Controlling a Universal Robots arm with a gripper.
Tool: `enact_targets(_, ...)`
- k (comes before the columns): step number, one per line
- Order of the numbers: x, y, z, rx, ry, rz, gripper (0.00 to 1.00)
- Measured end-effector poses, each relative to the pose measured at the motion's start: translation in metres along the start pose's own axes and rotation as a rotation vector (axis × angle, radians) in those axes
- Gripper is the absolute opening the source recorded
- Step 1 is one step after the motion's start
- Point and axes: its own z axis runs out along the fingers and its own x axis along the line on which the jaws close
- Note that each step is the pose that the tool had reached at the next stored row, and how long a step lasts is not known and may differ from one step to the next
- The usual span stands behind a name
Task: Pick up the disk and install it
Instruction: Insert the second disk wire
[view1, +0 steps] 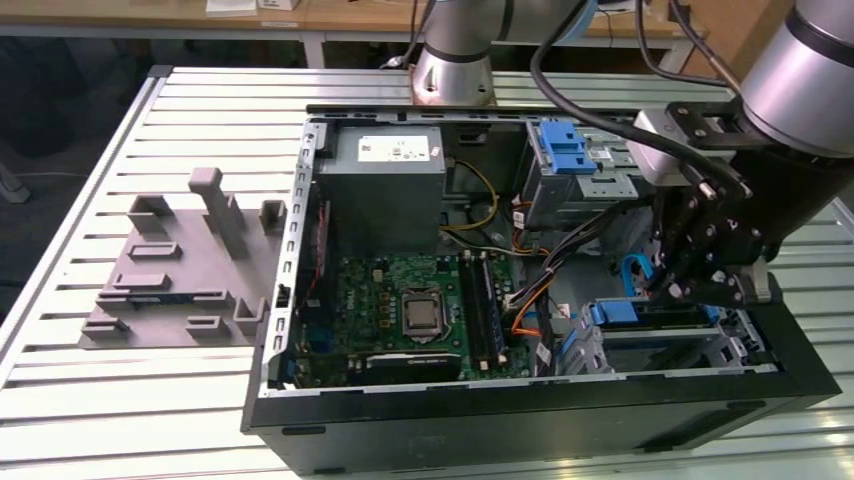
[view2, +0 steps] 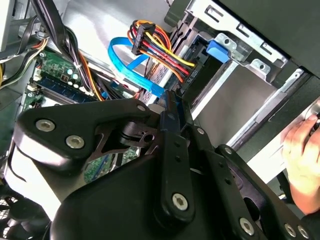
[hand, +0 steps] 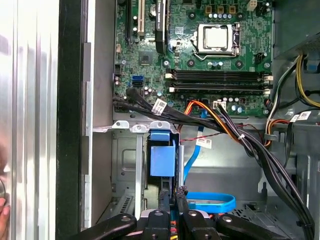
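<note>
Black gripper (view1: 687, 290) hangs inside the open computer case (view1: 534, 410), over the drive cage at the exterior view's right. In the first wrist view its fingers (hand: 172, 202) stand close together, nearly shut, beside the blue tab of the disk (hand: 162, 160); whether they actually pinch anything I cannot tell. In the second wrist view the black linkage of the gripper (view2: 172, 107) covers much of the foreground, its tips pointing toward the cage.

The disk sits edge-on in its slot in the metal drive cage (hand: 127, 165), with its blue carrier end showing; in the exterior view the disk (view1: 654, 313) lies in the cage just below the gripper. A blue flat cable (hand: 210, 200) loops just beside the fingers, and a bundle of red, yellow and orange power wires (view2: 157, 47) runs to a connector near the cage.

Farther in lies the green motherboard (view1: 400, 300) with its bare processor in its socket, and the grey power supply box (view1: 380, 170) beyond it. A grey moulded fixture (view1: 180, 270) rests on the slatted table (view1: 80, 200), well apart from the case. A person's hand (view2: 302, 160) rests near the outside of the case.
</note>
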Motion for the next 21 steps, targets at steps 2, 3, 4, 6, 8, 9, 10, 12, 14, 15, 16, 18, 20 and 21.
enact_targets(2, 0.0002, -0.0002, 0.0009, 0.0, 0.0001, 0.0, 0.17)
enact_targets(3, 0.0004, -0.0003, 0.0012, 0.0, 0.0002, 0.0, 0.17)
enact_targets(4, 0.0005, -0.0004, 0.0015, 0.0, 0.0001, 0.0, 0.17)
enact_targets(6, 0.0009, -0.0004, 0.0022, 0.0, 0.0001, 0.0, 0.17)
enact_targets(8, 0.001, -0.0005, 0.0027, 0.0, 0.0001, 0.0, 0.17)
enact_targets(9, 0.001, -0.0007, 0.003, 0.0, 0.0001, 0.0, 0.17)
enact_targets(10, 0.001, -0.0008, 0.0033, 0.0, 0.0, 0.0, 0.17)
enact_targets(12, 0.0011, -0.0012, 0.0037, 0.0, 0.0001, 0.0, 0.17)
enact_targets(14, 0.0011, -0.0018, 0.0041, 0.0, 0.0002, 0.0, 0.17)
enact_targets(15, 0.0011, -0.0021, 0.0042, 0.0, 0.0001, 0.0, 0.17)
enact_targets(16, 0.0011, -0.0023, 0.0044, 0.0, 0.0001, 0.0, 0.17)
enact_targets(18, 0.0011, -0.0027, 0.0048, 0.0, 0.0001, 0.0, 0.17)
enact_targets(20, 0.001, -0.0029, 0.0053, 0.0, -0.0001, 0.0, 0.17)
enact_targets(21, 0.001, -0.0029, 0.0056, 0.0, -0.0001, 0.0, 0.17)
